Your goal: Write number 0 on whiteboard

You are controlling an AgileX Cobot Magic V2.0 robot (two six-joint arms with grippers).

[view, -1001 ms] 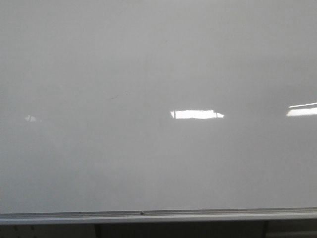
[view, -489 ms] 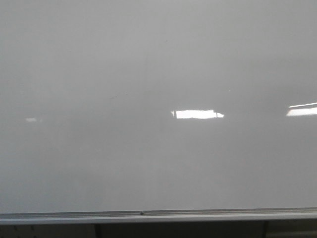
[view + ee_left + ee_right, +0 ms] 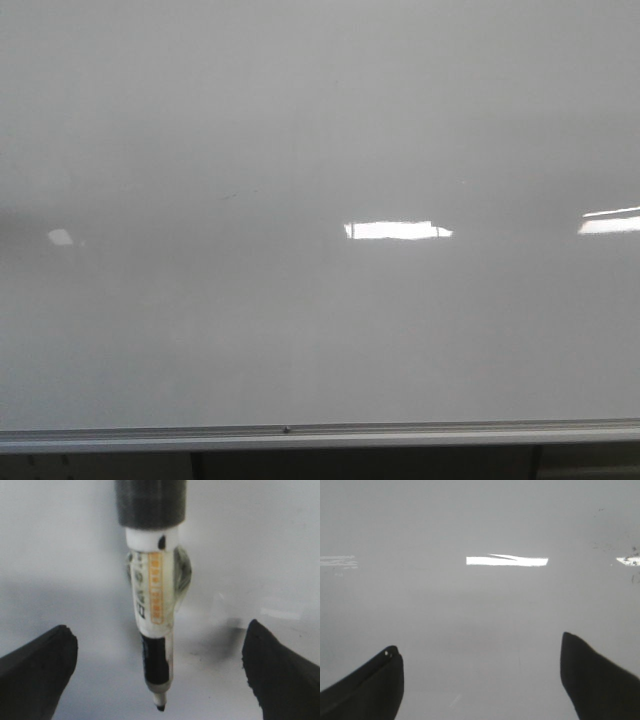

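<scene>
The whiteboard (image 3: 320, 330) is glossy pale grey and fills the front view, with a silver rail (image 3: 320, 434) along its lower edge. No number 0 shows on it in any view. Neither gripper shows in the front view. In the left wrist view my left gripper (image 3: 159, 627) is open, its black fingers (image 3: 37, 665) wide apart. A white and black marker (image 3: 152, 595) hangs from a black holder between them, touching neither finger. Its black tip (image 3: 160, 708) points at the board (image 3: 60, 555). My right gripper (image 3: 479, 645) is open and empty, facing the board (image 3: 480, 610).
Bright rectangular light reflections lie on the board at the middle (image 3: 397, 230), the right edge (image 3: 610, 224) and the left (image 3: 60, 237). Faint dark specks (image 3: 240, 194) sit left of centre. Small dark smudges (image 3: 620, 547) show in the right wrist view. Dark supports (image 3: 197, 466) stand below the rail.
A faint dark shadow has come in at the board's left edge, and the small left reflection has changed shape. The board's surface is otherwise the same.
</scene>
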